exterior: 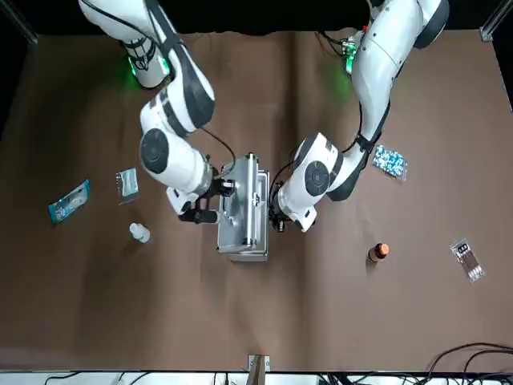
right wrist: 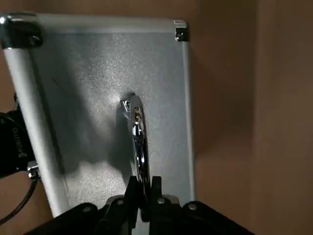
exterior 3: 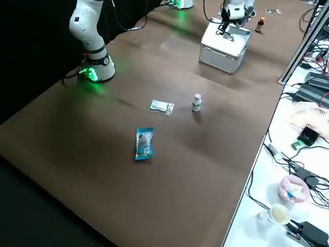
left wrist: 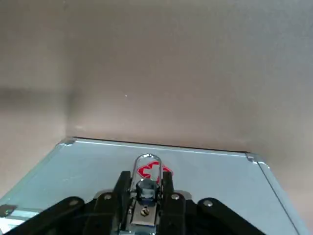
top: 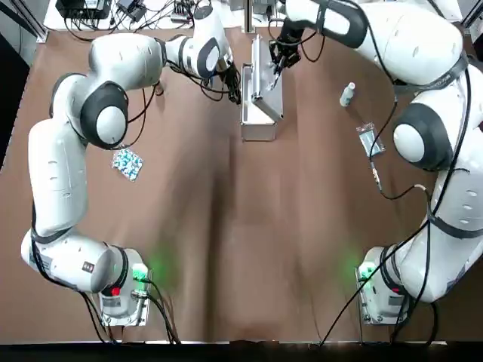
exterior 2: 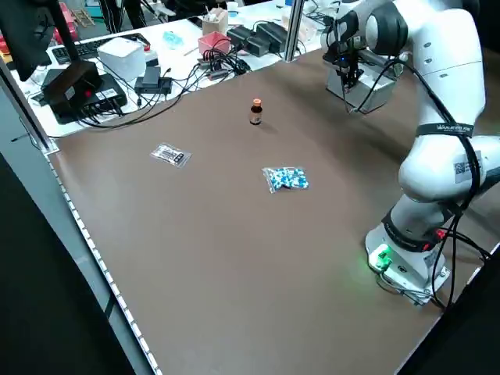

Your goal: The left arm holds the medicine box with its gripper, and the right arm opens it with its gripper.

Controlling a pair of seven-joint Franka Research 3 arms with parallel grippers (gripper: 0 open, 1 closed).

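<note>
Shiny silver on the medicine box (top: 260, 113), with a small red mark (left wrist: 154, 171) on one side. Plain brown all over the bench (top: 241, 226). White with black joints on the left arm (top: 56, 173) and right arm (top: 423, 53). Green lights (top: 139, 271) low in the top view. Blue and white dots on the pill pack (top: 127, 163) at the left there. Orange cap on the little brown bottle (exterior: 378, 253), lower right of the front view.

Qty on table: 1 medicine box (exterior: 243, 237). 2 small bottles: 1 white bottle (top: 347, 94), 1 amber bottle (exterior: 378, 253). 2 clear sachets: right-side sachet (top: 367, 140), left-side sachet (exterior: 466, 258). 1 blister pack (top: 127, 163) w/ blue pills. 1 blue packet (exterior: 69, 200). 2 robot arms: left arm (top: 56, 173), right arm (top: 423, 136).
</note>
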